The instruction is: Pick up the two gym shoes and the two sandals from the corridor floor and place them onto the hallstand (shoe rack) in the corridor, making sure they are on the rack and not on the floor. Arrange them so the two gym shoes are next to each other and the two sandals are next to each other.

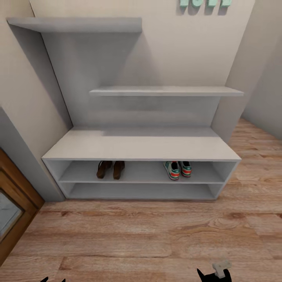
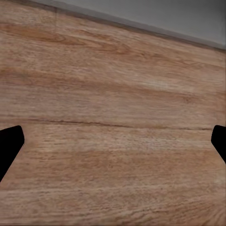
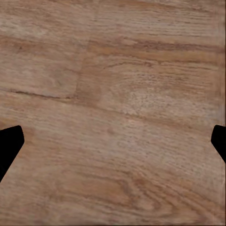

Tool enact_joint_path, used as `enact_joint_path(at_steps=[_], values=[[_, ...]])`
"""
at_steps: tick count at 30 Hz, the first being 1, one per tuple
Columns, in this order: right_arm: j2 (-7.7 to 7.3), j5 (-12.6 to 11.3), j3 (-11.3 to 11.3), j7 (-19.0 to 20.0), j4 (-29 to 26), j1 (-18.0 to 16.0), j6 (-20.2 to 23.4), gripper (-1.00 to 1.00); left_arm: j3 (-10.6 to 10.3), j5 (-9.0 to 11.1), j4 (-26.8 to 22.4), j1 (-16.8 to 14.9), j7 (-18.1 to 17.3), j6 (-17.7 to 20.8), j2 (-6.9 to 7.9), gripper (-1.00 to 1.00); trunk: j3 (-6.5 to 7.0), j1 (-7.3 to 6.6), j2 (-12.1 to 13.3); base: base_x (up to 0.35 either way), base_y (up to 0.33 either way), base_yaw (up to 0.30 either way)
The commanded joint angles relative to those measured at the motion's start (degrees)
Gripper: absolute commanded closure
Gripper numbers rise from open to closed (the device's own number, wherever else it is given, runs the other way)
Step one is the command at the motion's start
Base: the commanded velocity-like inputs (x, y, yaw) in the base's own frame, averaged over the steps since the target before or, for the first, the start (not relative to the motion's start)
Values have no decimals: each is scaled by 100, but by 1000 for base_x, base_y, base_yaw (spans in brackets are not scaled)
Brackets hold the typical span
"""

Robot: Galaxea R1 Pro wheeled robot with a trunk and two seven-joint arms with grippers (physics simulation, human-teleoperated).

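Nearest, both grippers spread wide and empty: left gripper point(image 2: 113, 141) and right gripper point(image 3: 113, 141) over bare floor point(image 1: 141, 235). Farther off, on the rack point(image 1: 141, 145), upper open shelf: sandals point(image 1: 111, 169) side by side toward its left, gym shoes point(image 1: 178, 169) paired toward its right, pairs well apart. Little left to spoil; risk only in reaching back in and knocking a shoe off the shelf edge onto the floor.

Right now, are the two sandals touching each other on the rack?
Apart. The head view shows a narrow strip of pale shelf between the two sandals, which stand side by side on the hallstand's upper open shelf.
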Motion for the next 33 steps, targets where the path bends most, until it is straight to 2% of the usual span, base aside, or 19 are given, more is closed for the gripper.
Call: enact_joint_path(at_steps=[1, 2, 4, 5, 8, 12, 18, 22, 25, 26, 33], values=[[2, -11, -47, -92, 4, 23, -16, -100, 17, 19, 27, -5, 5, -3, -2, -100, 14, -24, 40, 0, 0, 0], [2, -11, -47, -92, 4, 23, -16, -100, 17, 19, 27, -5, 5, -3, -2, -100, 32, -45, 80, 0, 0, 0], [13, -86, -46, -348, 8, 68, -20, -100, 13, 18, 57, -5, 98, -2, -6, -100, 68, -89, 160, 0, 0, 0], [39, -184, -45, -824, 14, 133, -26, -100, -13, 17, 90, -5, 294, -1, -24, -100, 86, -111, 200, 0, 0, 0], [67, -212, -37, -1146, 25, 167, -19, -100, -40, 11, 135, -5, 487, -1, -63, -100, 140, -177, 320, 0, 0, 0], [133, -215, -31, -1238, 31, 176, -16, -100, -43, 9, 207, -5, 577, -1, -79, -100, 212, -265, 481, 0, 0, 0], [310, -223, -30, -1297, 34, 181, -4, -100, -41, 10, 286, -5, 630, -5, -85, -100, 319, -397, 722, 0, 0, 0], [539, -225, -31, -1313, 39, 185, 12, -100, -39, 16, 313, -5, 646, -9, -86, -100, 391, -485, 882, 0, 0, 0], [647, -226, -31, -1315, 42, 188, 16, -100, -39, 16, 312, -5, 648, -9, -87, -100, 445, -551, 1002, 0, 0, 0], [788, -226, -33, -1316, 38, 191, 19, -100, -42, 14, 312, -5, 647, -9, -87, -100, 463, -573, 1042, 0, 0, 0], [869, -226, -33, -1317, 37, 192, 20, -100, -33, 19, 311, -5, 645, -16, -87, -100, 589, -726, 1323, 0, 0, 0]])
